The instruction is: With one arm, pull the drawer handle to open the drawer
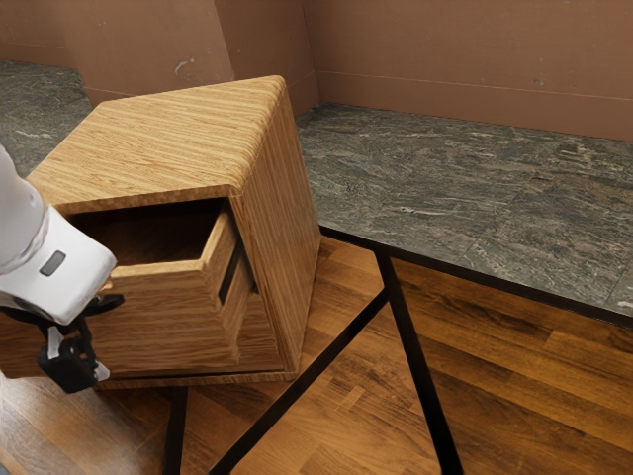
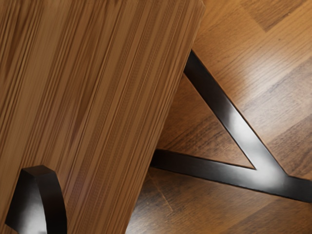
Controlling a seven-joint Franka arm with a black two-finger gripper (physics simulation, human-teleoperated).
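Observation:
A wooden cabinet [image 1: 188, 148] stands on the wooden plank floor, beside the dark stone floor. Its drawer [image 1: 178, 297] is pulled partly out, and the dark inside shows above the drawer front. My black gripper [image 1: 69, 361] hangs under the white arm, right against the drawer front at the exterior view's lower left. In the wrist view the striped wooden drawer front [image 2: 92, 107] is close under my hand, with a curved black finger of my gripper just beside it.
Flat black strips run across the wooden plank floor [image 1: 534, 396]. Brown walls close off the back. The stone floor stretches to the exterior view's right.

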